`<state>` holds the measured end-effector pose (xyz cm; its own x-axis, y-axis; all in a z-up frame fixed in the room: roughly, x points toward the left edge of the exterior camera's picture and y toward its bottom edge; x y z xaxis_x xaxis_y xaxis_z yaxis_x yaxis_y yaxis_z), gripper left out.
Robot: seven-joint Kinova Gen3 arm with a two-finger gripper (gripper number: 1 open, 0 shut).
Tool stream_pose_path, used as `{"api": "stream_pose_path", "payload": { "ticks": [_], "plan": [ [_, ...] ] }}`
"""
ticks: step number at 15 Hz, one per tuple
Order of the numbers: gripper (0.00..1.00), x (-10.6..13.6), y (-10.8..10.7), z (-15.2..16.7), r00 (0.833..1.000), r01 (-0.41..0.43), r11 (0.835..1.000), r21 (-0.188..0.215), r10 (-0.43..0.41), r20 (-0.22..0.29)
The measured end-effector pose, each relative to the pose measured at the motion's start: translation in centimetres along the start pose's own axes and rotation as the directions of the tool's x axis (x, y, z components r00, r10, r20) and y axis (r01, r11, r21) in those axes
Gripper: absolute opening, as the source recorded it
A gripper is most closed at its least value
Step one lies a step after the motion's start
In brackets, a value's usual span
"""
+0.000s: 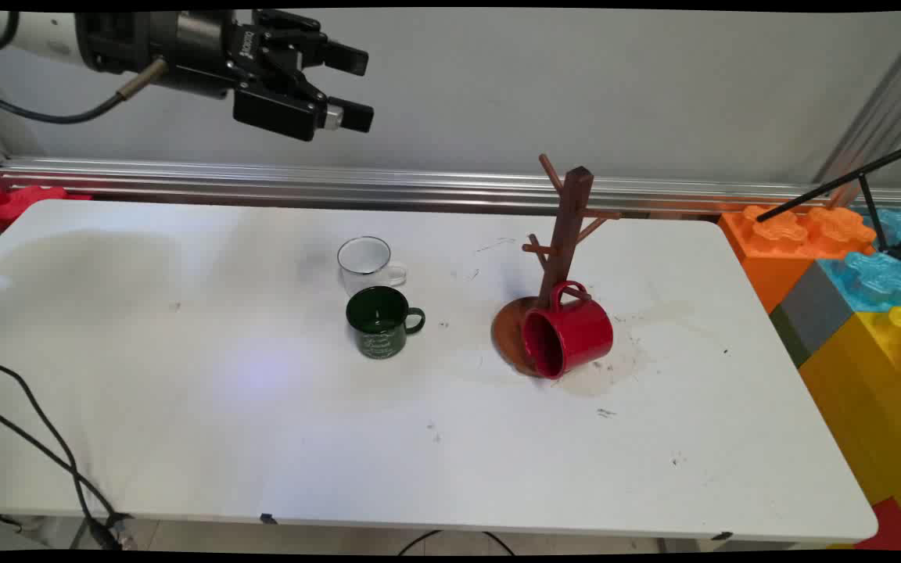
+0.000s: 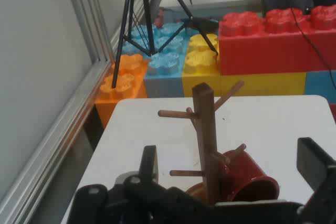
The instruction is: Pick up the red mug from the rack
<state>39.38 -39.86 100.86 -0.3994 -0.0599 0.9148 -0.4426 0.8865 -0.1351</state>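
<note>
My black gripper (image 1: 357, 86) hangs high at the upper left, well above the table, open and holding nothing. In the hand view its fingers (image 2: 149, 163) frame the scene with a wide gap between them. A wooden mug tree (image 1: 564, 234) stands on a round brown base right of centre. A red mug (image 1: 568, 336) hangs tipped on its side from a low peg, resting against the base. The same red mug (image 2: 247, 174) and mug tree (image 2: 205, 135) show straight ahead in the hand view. A dark green mug (image 1: 380, 320) stands upright mid-table, with a clear glass mug (image 1: 368, 264) just behind it.
Big toy blocks in orange, blue, yellow and grey (image 1: 849, 289) are stacked off the table's right end, with a black tripod (image 1: 881, 203) above them. An aluminium rail (image 1: 263, 184) runs along the back. Black cables (image 1: 36, 446) drape over the front left corner.
</note>
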Motion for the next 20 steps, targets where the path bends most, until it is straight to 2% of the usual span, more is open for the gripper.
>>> {"api": "stream_pose_path", "payload": {
  "ticks": [3, 9, 13, 20],
  "plan": [
    [1.00, 0.1, 0.1, 0.5, 0.999, 0.006, 1.000, -0.010, -0.006, 0.031],
    [1.00, 0.8, 0.6, 1.6, 0.987, 0.018, 0.999, -0.033, -0.012, 0.159],
    [1.00, 1.1, 1.1, 2.0, 0.971, 0.028, 0.999, -0.045, -0.016, 0.237],
    [1.00, 1.1, 2.2, 2.7, 0.929, 0.049, 0.997, -0.059, -0.023, 0.371]
  ]
}}
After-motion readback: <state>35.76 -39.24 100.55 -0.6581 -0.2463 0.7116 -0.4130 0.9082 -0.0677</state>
